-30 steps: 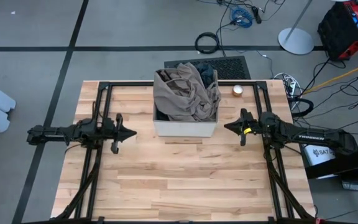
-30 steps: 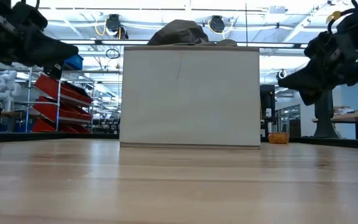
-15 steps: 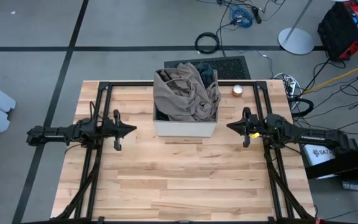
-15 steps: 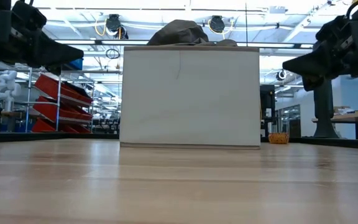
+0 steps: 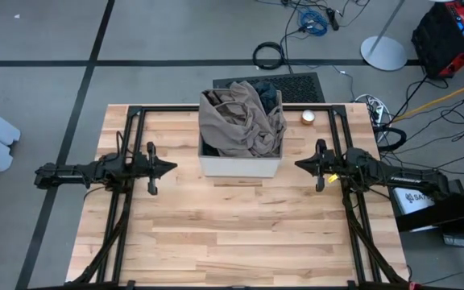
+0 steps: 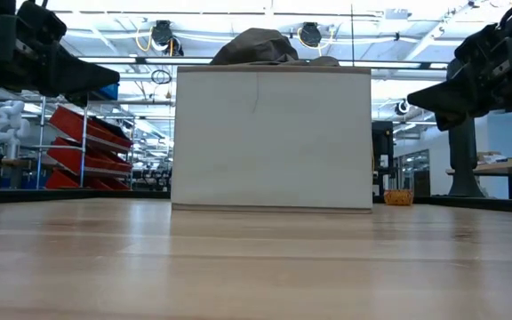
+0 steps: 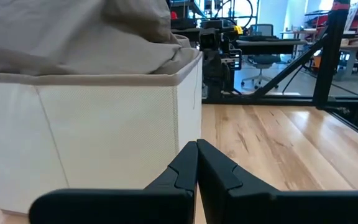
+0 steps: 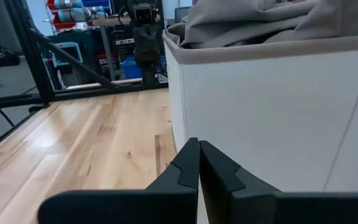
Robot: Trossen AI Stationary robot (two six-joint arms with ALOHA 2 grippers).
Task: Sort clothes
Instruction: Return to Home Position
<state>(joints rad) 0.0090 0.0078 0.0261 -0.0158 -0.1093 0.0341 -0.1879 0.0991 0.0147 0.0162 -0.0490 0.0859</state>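
High view: we see the white fabric box point(image 5: 240, 167) at the far middle of the wooden table point(image 5: 240, 234). The taupe-brown piece point(image 5: 236, 121) is heaped inside it, covering most of the opening. A dark piece point(image 5: 264, 89) shows at the box's far edge. The left gripper point(image 5: 170, 167) sits left of the box and the right gripper point(image 5: 298, 165) right of it. Both point at the box and are apart from it. A small round object point(image 5: 308, 117) lies near the box's far right corner.

Low view: the box point(image 6: 272, 138) fills the centre, with the taupe-brown piece point(image 6: 256, 44) bulging above its rim. We see both grippers hanging above the tabletop, the left gripper point(image 6: 109, 78) on one side and the right gripper point(image 6: 413, 93) on the other.

Left wrist view: the left gripper point(image 7: 197, 144) has its fingers pressed together, holding nothing. The box point(image 7: 104, 130) is just ahead, and the taupe-brown piece point(image 7: 73, 34) spills over its rim.

Right wrist view: the right gripper point(image 8: 198, 142) also has its fingers pressed together and empty, facing the box point(image 8: 272, 106). The taupe-brown piece point(image 8: 260, 22) lies on top.
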